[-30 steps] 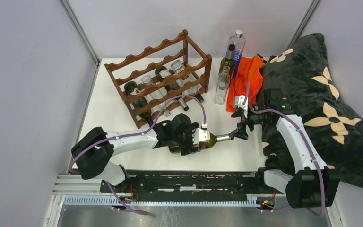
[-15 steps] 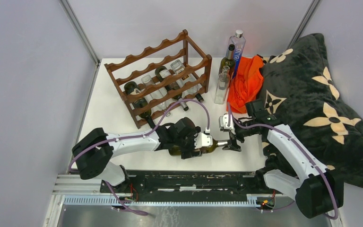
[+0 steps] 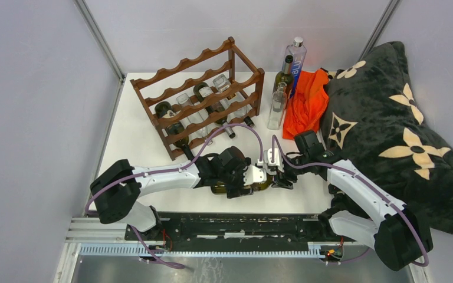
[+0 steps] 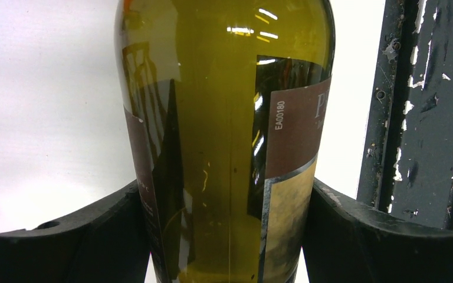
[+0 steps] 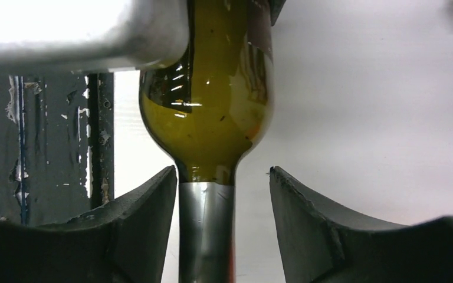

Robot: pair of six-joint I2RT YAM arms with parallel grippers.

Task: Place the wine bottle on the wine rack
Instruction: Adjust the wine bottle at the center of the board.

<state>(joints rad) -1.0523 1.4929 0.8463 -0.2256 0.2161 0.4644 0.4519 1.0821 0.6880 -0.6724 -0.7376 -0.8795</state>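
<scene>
Right gripper (image 5: pixel 224 212) had slid up the neck toward the wine bottle's (image 4: pixel 224 88) shoulder, jaws narrowing astride it, not yet clamped. Left gripper (image 4: pixel 227 230) gripped the body. Bottle lay sideways near the tabletop's (image 3: pixel 141 141) front edge, short of the wine rack (image 3: pixel 197 97). Likely a handover from left to right.

Olive-green wine bottle (image 3: pixel 264 184), horizontal, neck pointing right; reddish-brown three-tier wine rack (image 3: pixel 232 56) standing upright behind it.
</scene>
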